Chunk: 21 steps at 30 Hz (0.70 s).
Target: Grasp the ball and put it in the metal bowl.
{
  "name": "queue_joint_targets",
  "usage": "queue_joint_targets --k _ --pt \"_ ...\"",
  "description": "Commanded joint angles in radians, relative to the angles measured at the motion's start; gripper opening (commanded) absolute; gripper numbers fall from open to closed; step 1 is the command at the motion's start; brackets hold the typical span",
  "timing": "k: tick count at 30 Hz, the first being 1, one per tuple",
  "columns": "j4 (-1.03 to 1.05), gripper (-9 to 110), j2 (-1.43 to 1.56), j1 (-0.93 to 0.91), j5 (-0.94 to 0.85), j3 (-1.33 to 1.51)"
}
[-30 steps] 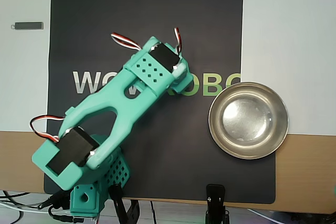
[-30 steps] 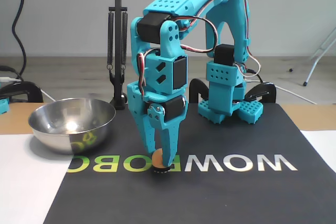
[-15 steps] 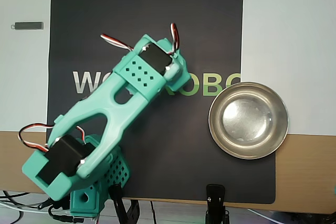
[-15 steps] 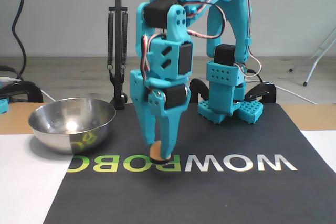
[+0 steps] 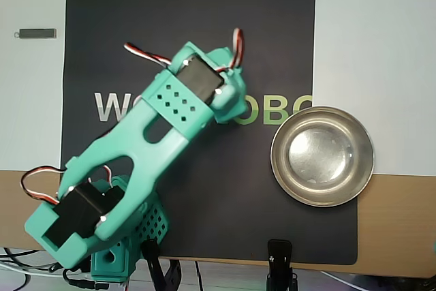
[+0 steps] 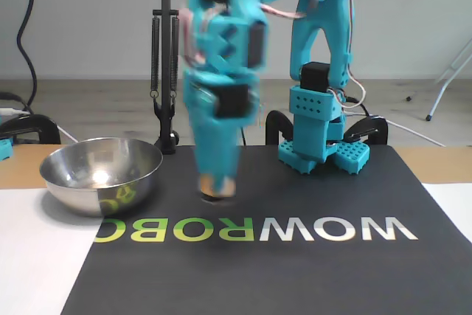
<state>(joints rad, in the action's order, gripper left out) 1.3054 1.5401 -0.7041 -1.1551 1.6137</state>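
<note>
Gripper point(image 6: 215, 188) pointed straight down in the fixed view, heavily motion-blurred, tips raised clear of the black mat point(image 6: 310, 271). Fingers drawn close around the ball point(image 6: 214, 183), a small peach-orange patch between the tips; closed on it as far as the blur lets one judge. Ball off the mat, its dark underside lifted with it, just beyond the white and green lettering point(image 6: 254, 230) as the fixed view shows it. Hidden in the overhead view beneath the teal arm point(image 5: 157, 134), which runs diagonally from its base point(image 5: 112, 257) at lower left up toward the mat's middle, covering part of the printed word.

Metal bowl point(image 6: 101, 175) upright and holding nothing, left of the gripper in the fixed view and well apart from it. Same bowl point(image 5: 322, 156) to the right of the arm in the overhead view, straddling the mat's right edge, partly on the white sheet point(image 5: 375, 66) and partly over the bare wooden table point(image 5: 398, 223). Reflection of the green letters on its outer wall in the fixed view.

Small dark flat object point(image 5: 37, 33) on the white surface at upper left in the overhead view, far from everything else. Black clamp point(image 5: 280, 253) at the mat's near edge, below the bowl in that view.
</note>
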Motion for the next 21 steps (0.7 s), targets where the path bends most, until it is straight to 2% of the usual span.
queue_joint_targets --k 1,4,21 --pt "0.002 22 0.038 -0.029 0.094 -0.081" --pt "0.002 22 0.038 -0.075 0.137 -0.127" --pt "0.002 22 -0.072 -0.316 0.132 -0.201"
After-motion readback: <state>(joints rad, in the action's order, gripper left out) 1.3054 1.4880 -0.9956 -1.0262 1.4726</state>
